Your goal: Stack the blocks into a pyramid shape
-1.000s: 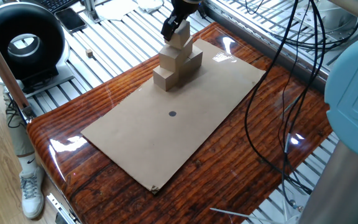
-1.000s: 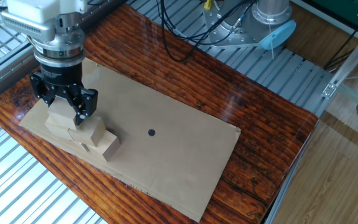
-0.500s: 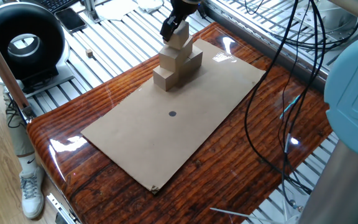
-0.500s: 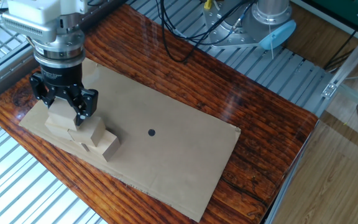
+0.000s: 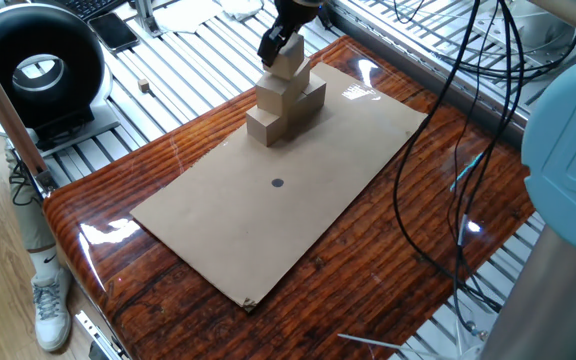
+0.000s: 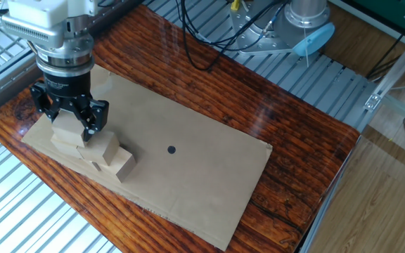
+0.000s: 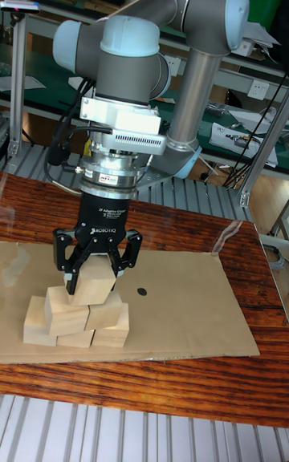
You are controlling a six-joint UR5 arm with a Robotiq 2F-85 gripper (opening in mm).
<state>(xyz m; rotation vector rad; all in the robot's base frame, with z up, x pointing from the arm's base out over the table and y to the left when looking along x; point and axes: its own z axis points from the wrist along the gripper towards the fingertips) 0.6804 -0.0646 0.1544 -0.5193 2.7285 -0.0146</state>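
Several tan wooden blocks form a stepped pyramid shape (image 5: 283, 100) (image 6: 93, 151) (image 7: 76, 318) at one end of the cardboard sheet (image 5: 268, 210). The top block (image 5: 289, 64) (image 6: 66, 133) (image 7: 93, 284) rests on the two middle blocks, turned a little askew. My gripper (image 5: 282, 48) (image 6: 66, 124) (image 7: 94, 269) hangs at a tilt over it. Its fingers (image 7: 68, 268) straddle the top block's upper part and stand open around it. The lower blocks sit untouched.
A black dot (image 5: 276, 183) marks the cardboard's middle. A black ring-shaped device (image 5: 38, 65) and a tiny wooden cube (image 5: 143, 87) lie off the table on the slatted bench. Cables (image 5: 448, 150) hang over the far side. The arm's base (image 6: 308, 14) stands beyond the table.
My gripper has opened slightly while the top block stays where it rests. The pile has not moved.
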